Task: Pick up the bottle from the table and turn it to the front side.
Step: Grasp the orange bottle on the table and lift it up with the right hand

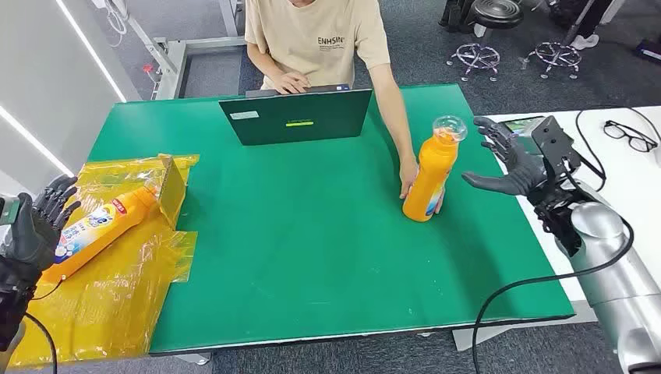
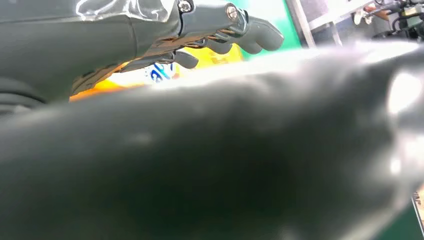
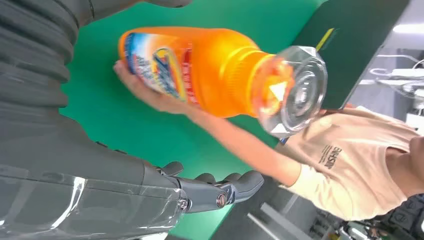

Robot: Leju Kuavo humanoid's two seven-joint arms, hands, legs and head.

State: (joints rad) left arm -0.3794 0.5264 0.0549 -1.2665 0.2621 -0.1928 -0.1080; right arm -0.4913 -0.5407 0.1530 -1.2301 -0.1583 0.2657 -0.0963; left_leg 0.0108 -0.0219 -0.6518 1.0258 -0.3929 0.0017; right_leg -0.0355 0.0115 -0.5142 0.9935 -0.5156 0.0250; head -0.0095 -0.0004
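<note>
The upright bottle point(image 1: 431, 175), steadied by a person's hand point(image 1: 408, 178), stood just beside the right hand point(image 1: 508, 165), whose fingers were spread, holding nothing.

Green table point(image 1: 312, 257) with bottle point(image 1: 430, 181), laptop point(image 1: 296, 117)

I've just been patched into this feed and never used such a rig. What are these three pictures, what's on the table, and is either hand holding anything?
You are looking through a humanoid robot's cameras. The wide picture is from its head, looking down on a green table. The other two come from cameras at its wrists, so they look tilted. The right hand is open, holding nothing, beside an upright orange bottle that a person's hand steadies. The left hand hangs at the table's left edge, also holding nothing, near a second orange bottle lying on yellow plastic sheeting. A dark laptop stands at the far side.
</note>
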